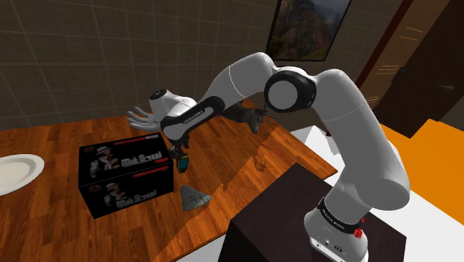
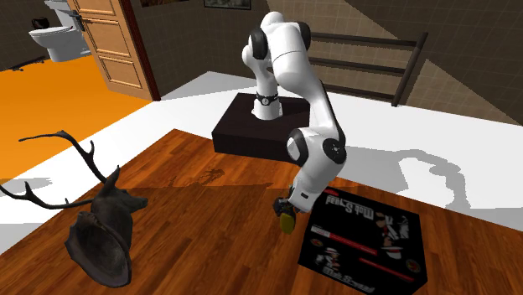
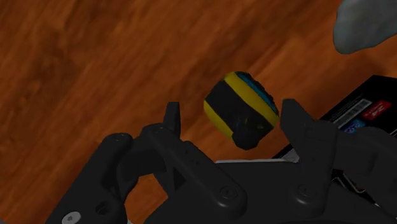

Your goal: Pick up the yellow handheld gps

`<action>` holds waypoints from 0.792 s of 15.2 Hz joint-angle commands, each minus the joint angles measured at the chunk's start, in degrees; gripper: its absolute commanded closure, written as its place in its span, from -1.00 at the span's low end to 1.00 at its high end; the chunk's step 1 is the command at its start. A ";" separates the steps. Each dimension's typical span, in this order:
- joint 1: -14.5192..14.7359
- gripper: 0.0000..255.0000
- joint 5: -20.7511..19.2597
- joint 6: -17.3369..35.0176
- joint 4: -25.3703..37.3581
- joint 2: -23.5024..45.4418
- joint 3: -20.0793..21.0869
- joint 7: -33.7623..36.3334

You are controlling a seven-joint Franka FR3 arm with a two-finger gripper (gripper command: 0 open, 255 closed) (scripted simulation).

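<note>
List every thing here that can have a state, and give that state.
gripper: open, fingers apart.
yellow and black GPS: between the fingers, clear of one, not clasped.
black printed box: closed, lying flat.

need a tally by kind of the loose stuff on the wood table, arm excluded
Yellow-and-black handheld gps: 1
Black printed box: 1
White plate: 1
Grey lump: 1
Antlered deer head: 1
Pale hand-shaped figure: 1
Total: 6
</note>
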 commanded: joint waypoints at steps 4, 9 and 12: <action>0.49 1.00 0.03 1.57 -0.16 1.50 0.32 0.31; 0.07 1.00 0.31 0.48 -2.13 -1.64 0.64 -0.13; -0.07 1.00 0.58 -0.67 -2.67 -3.35 0.87 -0.48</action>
